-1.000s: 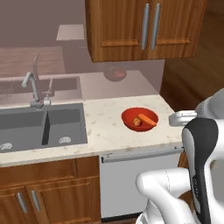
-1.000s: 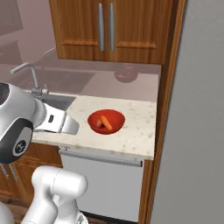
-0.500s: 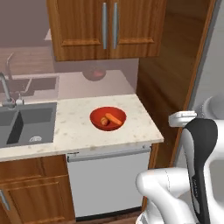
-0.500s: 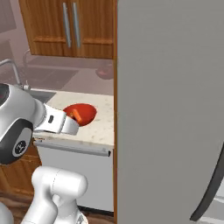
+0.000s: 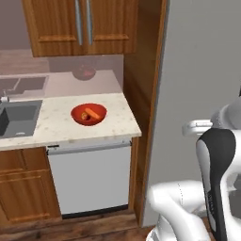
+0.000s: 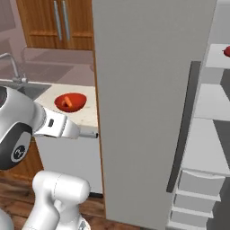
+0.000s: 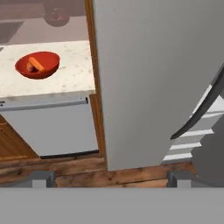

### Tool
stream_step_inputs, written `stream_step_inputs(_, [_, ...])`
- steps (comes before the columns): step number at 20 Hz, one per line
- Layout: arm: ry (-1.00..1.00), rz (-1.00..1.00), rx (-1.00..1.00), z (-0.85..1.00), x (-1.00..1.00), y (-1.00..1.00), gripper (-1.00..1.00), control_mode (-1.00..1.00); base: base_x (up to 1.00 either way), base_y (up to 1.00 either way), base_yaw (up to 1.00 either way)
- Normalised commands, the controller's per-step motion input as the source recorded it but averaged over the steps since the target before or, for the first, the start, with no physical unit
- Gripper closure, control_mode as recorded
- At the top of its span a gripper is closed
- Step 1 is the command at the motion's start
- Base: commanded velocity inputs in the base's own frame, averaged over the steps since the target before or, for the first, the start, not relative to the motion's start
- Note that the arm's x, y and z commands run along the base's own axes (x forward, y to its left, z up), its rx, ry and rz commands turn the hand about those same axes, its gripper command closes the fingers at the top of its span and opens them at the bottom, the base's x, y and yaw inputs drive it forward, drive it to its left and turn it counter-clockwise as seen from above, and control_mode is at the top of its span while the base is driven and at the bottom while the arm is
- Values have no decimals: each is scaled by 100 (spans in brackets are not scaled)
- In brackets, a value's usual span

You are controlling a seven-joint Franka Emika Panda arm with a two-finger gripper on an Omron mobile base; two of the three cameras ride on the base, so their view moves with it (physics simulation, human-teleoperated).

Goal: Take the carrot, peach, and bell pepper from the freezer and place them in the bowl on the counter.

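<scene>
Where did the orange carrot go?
The carrot lies inside the red bowl on the beige counter, left of the tall grey freezer in the left base view.

The open freezer door (image 6: 139,103) stands between the arm and the white shelves (image 6: 204,130), while the counter (image 5: 108,124) around the bowl (image 5: 88,114) lies open.

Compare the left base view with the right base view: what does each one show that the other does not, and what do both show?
Left base view alone: the dishwasher front whole, under the counter. Right base view alone: the open freezer's white shelves, its dark door handle, and a small red thing on an upper shelf. Both: the red bowl with the carrot in it, the sink, and the grey freezer door.
</scene>
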Motion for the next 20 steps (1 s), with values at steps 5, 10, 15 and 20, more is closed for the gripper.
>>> stream_step_inputs(5, [0, 0, 0, 0, 0, 0, -100, 100, 0, -65, 0])
stream_step_inputs(10, [0, 0, 0, 0, 0, 0, -100, 100, 0, -62, 1])
stream_step_inputs(15, [0, 0, 0, 0, 0, 0, -100, 100, 7, -41, 0])
stream_step_inputs(20, [0, 0, 0, 0, 0, 0, -100, 100, 13, -37, 0])
